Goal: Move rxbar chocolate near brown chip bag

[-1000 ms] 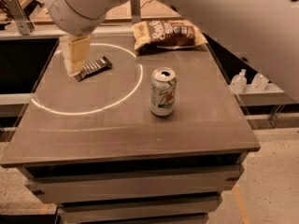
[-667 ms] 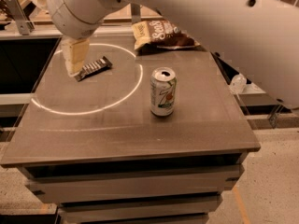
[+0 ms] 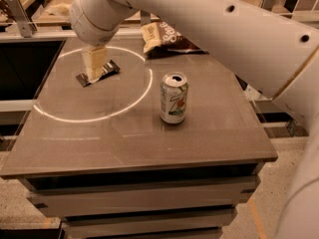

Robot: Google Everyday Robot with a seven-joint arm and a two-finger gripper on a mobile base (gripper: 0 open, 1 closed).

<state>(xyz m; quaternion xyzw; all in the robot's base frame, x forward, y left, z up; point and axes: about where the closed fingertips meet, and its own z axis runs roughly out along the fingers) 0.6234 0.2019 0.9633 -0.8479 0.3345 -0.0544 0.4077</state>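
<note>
Gripper (image 3: 93, 72) is well above the surface (image 3: 149, 148), in its 10 o'clock area. The pale tip covers the middle of the rxbar chocolate (image 3: 111, 67). Cannot tell whether the jaws are spread or pinching the bar.

The bar lies flat with a dark end showing on either side of the tip, inside a white light ring (image 3: 145, 91).

Count: one bar, one brown chip bag (image 3: 167, 40), one soda can (image 3: 174, 97).

The bag is at 12 o'clock by the far edge, well apart from the bar and partly behind the white arm (image 3: 209, 19). The can stands upright near centre, at 4 o'clock from the bar.
</note>
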